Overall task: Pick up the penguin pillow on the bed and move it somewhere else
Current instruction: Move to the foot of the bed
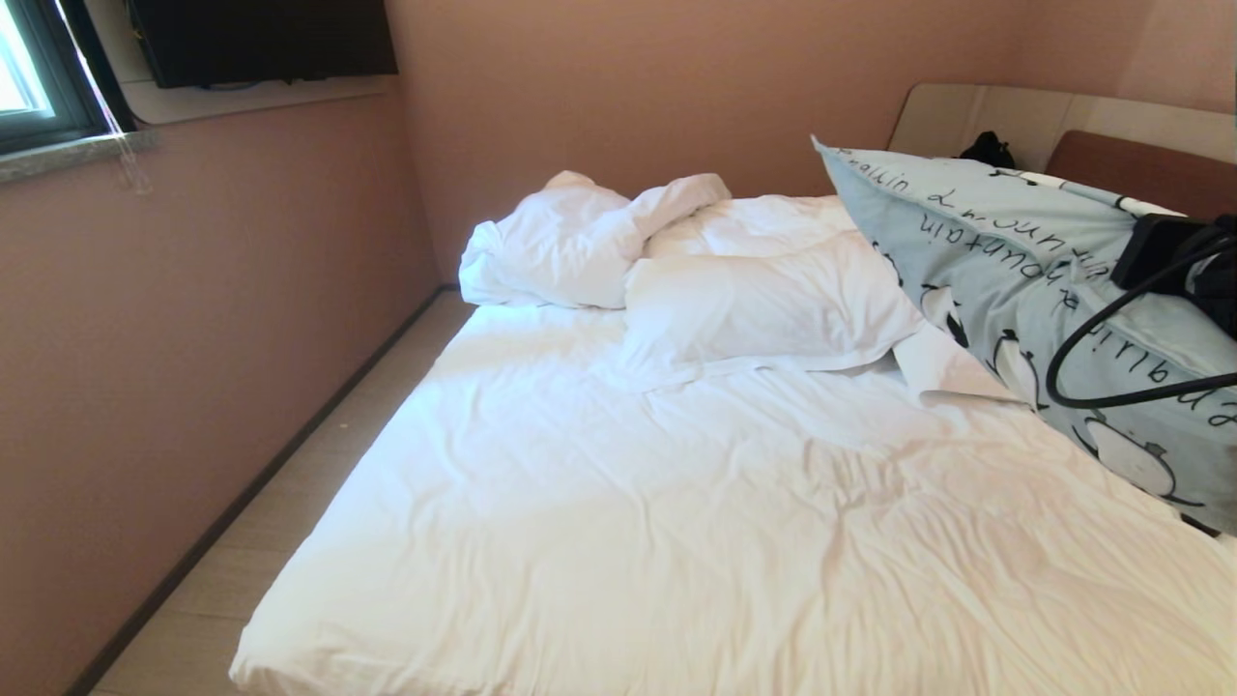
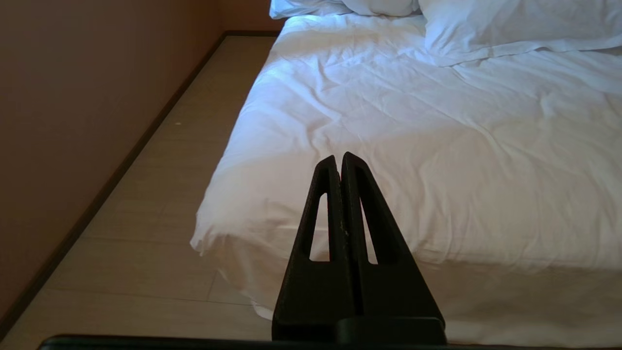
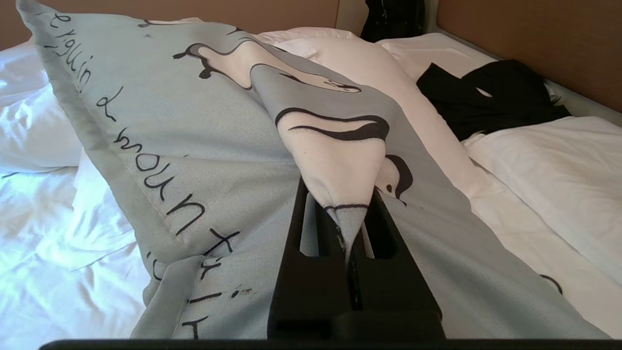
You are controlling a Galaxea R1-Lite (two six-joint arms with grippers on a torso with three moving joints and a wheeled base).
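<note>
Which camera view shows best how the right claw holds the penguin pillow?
The right wrist view: the right claw is shut on a fold of the penguin pillow. The head view shows the pillow lifted at the right, with the claw partly in view. The left wrist view shows no penguin pillow.

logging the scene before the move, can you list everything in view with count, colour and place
penguin pillow: one, light blue with black-and-white penguins and dark script, lifted at the bed's right side
bed: one, wrinkled white sheets, fills the middle of the room
white pillow: at least two, white, mid-bed left of the penguin pillow and by the headboard
duvet: one, white, bunched at the far end
headboard: one, brown with pale surround, far right
black garment: one, black, on the bed by the headboard
window: one, dark frame, upper left wall
left gripper: shut, empty, near the bed's left corner
right gripper: shut on a fold of the penguin pillow
</note>
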